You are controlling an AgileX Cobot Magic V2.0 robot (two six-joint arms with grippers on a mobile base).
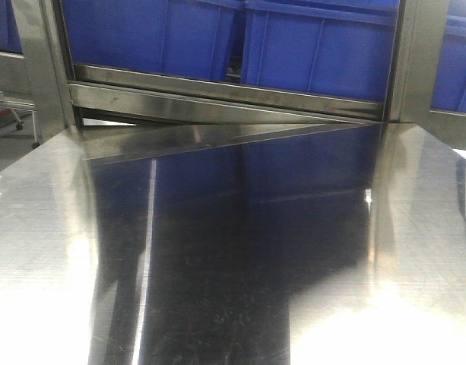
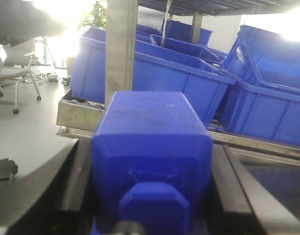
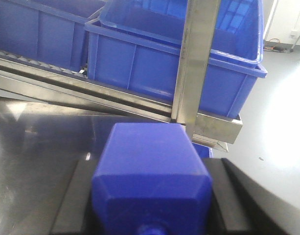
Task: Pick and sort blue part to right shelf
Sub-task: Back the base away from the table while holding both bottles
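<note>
In the left wrist view, the left gripper's own blue block is seen, with the dark fingers (image 2: 230, 196) at 3 and 9 o'clock and no part held. Directly beyond it, at 12 o'clock, a steel post (image 2: 121, 49) is planted, and the line ahead is blocked by it. Behind the post a tilted blue bin (image 2: 159, 78) is carried on a shelf rail (image 2: 79, 115), and a neighbouring bin (image 2: 267, 98) is found at 2 o'clock, leaning against it. An office chair (image 2: 15, 73) is seen on the floor at 10 o'clock. In the right wrist view, the right gripper's own blue block (image 3: 152, 186) is likewise seen, with its fingers (image 3: 74, 196) at both sides and no part held. A vertical upright (image 3: 196, 63) is set just past it at 1 o'clock, in front of a large bin (image 3: 140, 63); another bin (image 3: 42, 29) is shown at 10 o'clock on the sloping rack rail (image 3: 91, 93). The reflective steel surface (image 3: 37, 147) is spread beneath at 9 o'clock. In the front-facing view, only this surface, two shelf bins (image 1: 149, 34) at 12 o'clock and the frame posts (image 1: 415, 61) are shown; neither arm is caught there.
</note>
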